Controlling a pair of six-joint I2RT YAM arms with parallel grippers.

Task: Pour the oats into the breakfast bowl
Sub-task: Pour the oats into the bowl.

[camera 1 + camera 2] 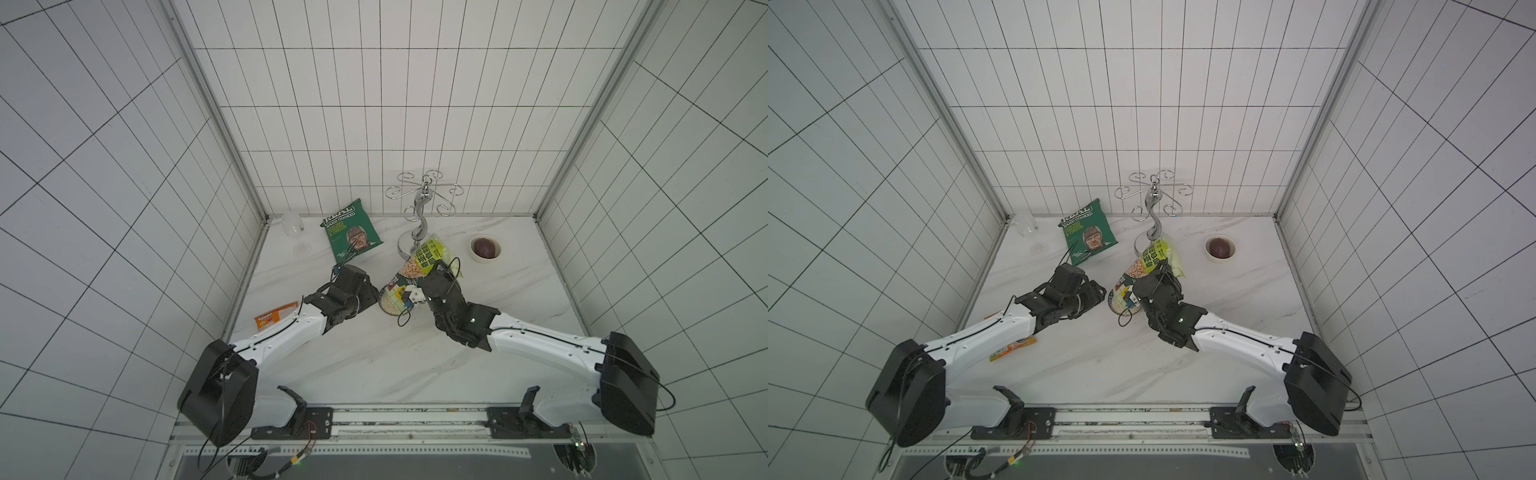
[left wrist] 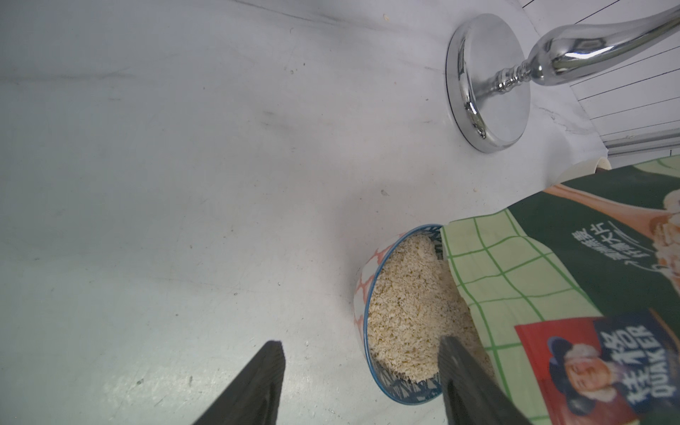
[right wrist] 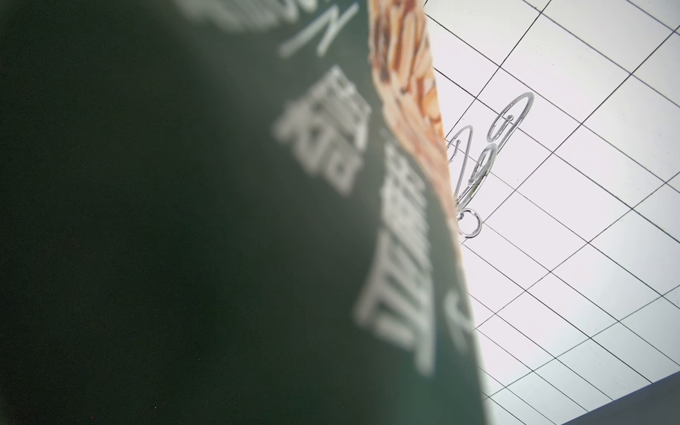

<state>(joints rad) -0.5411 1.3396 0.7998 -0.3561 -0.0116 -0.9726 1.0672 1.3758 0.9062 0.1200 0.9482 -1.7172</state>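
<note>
stand (image 2: pixel 489 84): chromed metal, mirror gloss
tabletop (image 2: pixel 184 147): marble-look, smooth
pouch (image 2: pixel 588 239): printed plastic film, satin
oats (image 2: pixel 404 305): dry flakes, matt
bowl (image 2: pixel 362 289): glazed, glossy

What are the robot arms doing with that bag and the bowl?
The robot is making breakfast. Its right gripper holds the green oat pouch tipped over, with the open end down at the blue-patterned breakfast bowl on the table. That bowl is well filled with pale oats. The left gripper is open right at its edge, gripping nothing. The crisp bag and the cream bowl sit farther back, with no gripper on them.
</note>
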